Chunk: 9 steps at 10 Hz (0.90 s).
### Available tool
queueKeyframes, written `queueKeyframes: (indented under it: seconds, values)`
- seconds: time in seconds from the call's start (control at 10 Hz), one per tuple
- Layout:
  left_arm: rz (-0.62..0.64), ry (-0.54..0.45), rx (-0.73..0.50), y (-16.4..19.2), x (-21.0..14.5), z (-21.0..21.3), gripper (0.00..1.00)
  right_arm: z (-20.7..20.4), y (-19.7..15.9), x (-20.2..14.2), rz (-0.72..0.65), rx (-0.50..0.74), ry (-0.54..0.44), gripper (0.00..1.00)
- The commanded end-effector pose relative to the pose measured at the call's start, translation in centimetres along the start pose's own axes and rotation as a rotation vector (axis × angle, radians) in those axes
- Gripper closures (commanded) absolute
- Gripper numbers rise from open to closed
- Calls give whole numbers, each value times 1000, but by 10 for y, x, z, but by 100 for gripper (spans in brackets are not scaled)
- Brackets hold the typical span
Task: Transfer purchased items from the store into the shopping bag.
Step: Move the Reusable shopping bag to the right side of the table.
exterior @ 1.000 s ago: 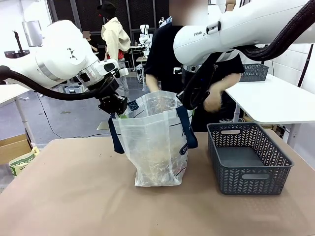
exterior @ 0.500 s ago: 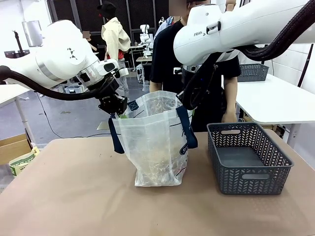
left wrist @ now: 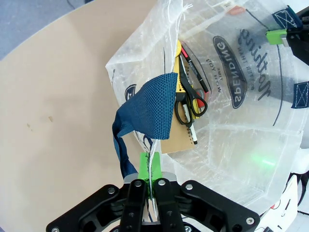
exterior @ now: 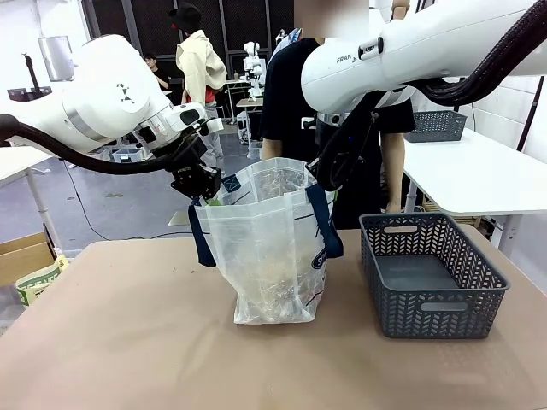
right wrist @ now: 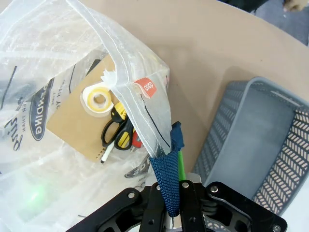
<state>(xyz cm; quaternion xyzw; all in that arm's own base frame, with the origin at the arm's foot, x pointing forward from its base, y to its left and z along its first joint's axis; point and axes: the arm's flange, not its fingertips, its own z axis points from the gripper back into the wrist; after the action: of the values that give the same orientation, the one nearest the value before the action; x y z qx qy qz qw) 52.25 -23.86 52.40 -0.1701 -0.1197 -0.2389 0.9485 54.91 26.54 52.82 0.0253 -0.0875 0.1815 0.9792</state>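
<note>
Translucent bag [exterior: 256,243], at nine o'clock of the basket [exterior: 432,318], is pinched by left end effector [exterior: 203,195] and right end effector [exterior: 323,182].

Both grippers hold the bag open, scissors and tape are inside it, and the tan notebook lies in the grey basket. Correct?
No: the tan notebook lies inside the bag with the scissors and tape, not in the basket; the right wrist view shows it. The rest stands.

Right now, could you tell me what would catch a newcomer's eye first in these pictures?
The left gripper and right gripper hold the translucent shopping bag open at mid-table. Inside lie black-and-yellow scissors, a tape roll and a flat tan notebook. The dark grey basket stands empty to its right.
</note>
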Motion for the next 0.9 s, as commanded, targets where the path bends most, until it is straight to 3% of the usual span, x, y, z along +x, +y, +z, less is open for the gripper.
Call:
queueKeyframes:
  seconds: [0.0, 0.8]
  values:
    - [12, -4, 0, 1, 0, 1, 100, -1, -2, 0, -3, -1, -1, 100]
    - [12, -4, 0, 1, 0, 1, 100, -1, -2, 0, -3, -1, -1, 100]
